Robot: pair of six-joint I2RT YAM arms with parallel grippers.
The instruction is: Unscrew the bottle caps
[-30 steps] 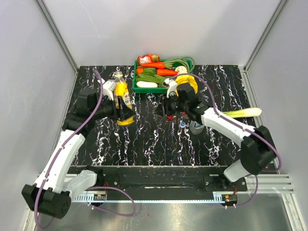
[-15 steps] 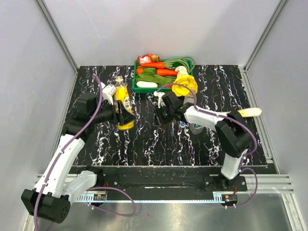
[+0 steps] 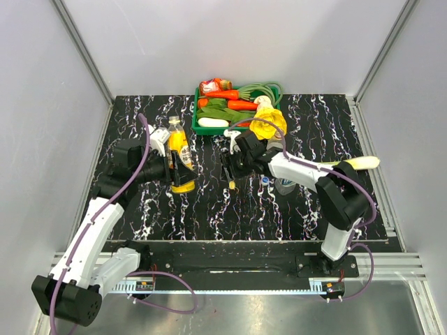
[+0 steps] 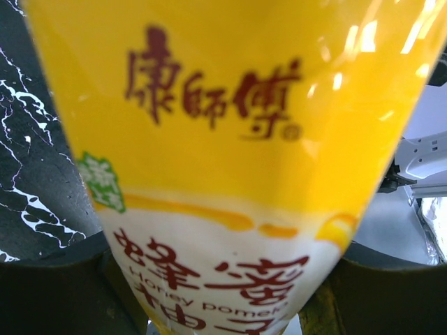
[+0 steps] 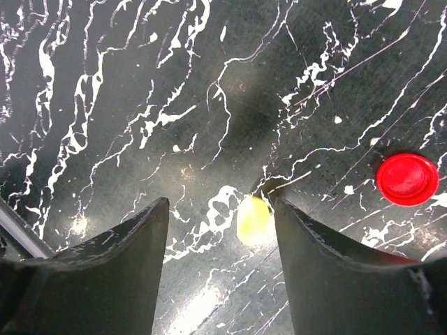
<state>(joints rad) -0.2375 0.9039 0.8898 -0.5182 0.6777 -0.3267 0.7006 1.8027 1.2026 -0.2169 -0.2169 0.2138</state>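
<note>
My left gripper [image 3: 174, 166] is shut on the orange-yellow juice bottle [image 3: 179, 150] and holds it at the left of the table. The bottle's label [image 4: 223, 139] fills the left wrist view, with my fingers [image 4: 63, 286] on either side of it. My right gripper [image 3: 226, 169] is open over the table middle. In the right wrist view a small, blurred yellow cap [image 5: 253, 218] lies between its jaws [image 5: 222, 209], close to the right finger. A red cap [image 5: 407, 178] lies on the table to the right. A blue cap [image 3: 265, 180] lies beside a clear bottle [image 3: 285, 185].
A green tray [image 3: 202, 130] of vegetables stands at the back centre, with a yellow vegetable [image 3: 269, 123] in front of it. A pale leek [image 3: 356, 164] lies at the right. The right arm's forearm crosses above the clear bottle.
My right arm has folded in and its gripper has come down towards the table. My left gripper has brought the juice bottle slightly nearer.
</note>
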